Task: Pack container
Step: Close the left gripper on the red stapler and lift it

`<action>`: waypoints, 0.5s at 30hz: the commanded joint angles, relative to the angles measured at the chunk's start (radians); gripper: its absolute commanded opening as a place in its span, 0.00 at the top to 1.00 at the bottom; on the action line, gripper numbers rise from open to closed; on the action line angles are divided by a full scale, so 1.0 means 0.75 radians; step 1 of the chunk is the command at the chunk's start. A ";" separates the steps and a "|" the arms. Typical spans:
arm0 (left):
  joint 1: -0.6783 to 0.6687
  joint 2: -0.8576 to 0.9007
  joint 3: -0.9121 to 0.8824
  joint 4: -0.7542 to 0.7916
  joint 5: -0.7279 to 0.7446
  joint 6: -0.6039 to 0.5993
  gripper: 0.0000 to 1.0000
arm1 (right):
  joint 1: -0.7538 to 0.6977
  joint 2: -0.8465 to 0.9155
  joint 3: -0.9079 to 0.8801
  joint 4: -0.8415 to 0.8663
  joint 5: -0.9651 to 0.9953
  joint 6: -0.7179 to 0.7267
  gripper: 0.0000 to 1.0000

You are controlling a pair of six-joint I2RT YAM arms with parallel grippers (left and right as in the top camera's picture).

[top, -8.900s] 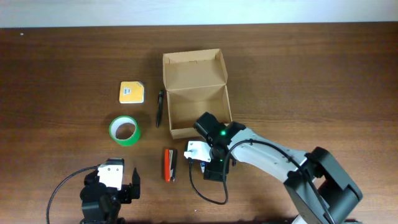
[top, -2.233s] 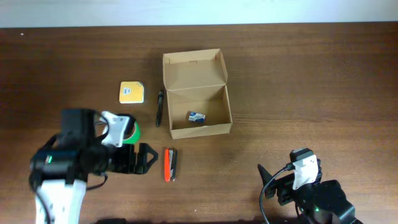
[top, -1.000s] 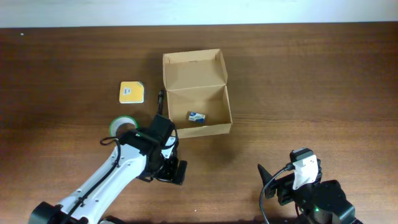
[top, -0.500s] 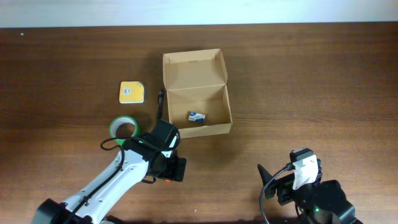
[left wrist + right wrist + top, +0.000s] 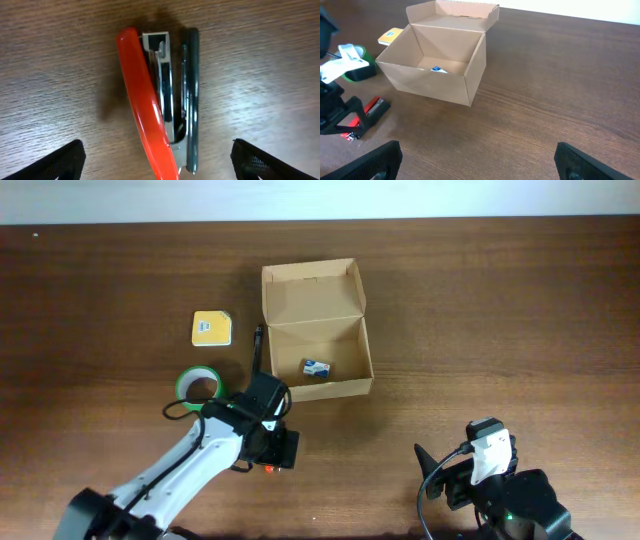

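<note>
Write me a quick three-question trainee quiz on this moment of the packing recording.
1. How many items lie inside the box?
2. True or false: the box's lid is shut.
3. Which thing sits between the left arm's open fingers? A: tape roll. B: stapler. C: pen.

Key
1. One, a small blue and white packet.
2. False, the lid stands open.
3. B.
</note>
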 commanded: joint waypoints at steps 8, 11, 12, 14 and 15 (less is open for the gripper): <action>-0.008 0.103 -0.013 0.061 -0.019 -0.043 0.27 | -0.006 -0.010 -0.004 0.004 0.021 0.011 0.01; -0.008 0.112 -0.013 0.061 -0.019 -0.053 0.39 | -0.006 -0.010 -0.004 0.004 0.021 0.011 0.01; -0.008 0.113 -0.013 0.061 -0.020 -0.058 0.43 | -0.006 -0.010 -0.004 0.003 0.021 0.011 0.01; -0.008 0.113 -0.013 0.061 -0.020 -0.058 0.48 | -0.006 -0.010 -0.004 0.004 0.021 0.011 0.01; -0.008 0.113 -0.013 0.061 -0.020 -0.058 0.51 | -0.006 -0.010 -0.004 0.004 0.021 0.011 0.01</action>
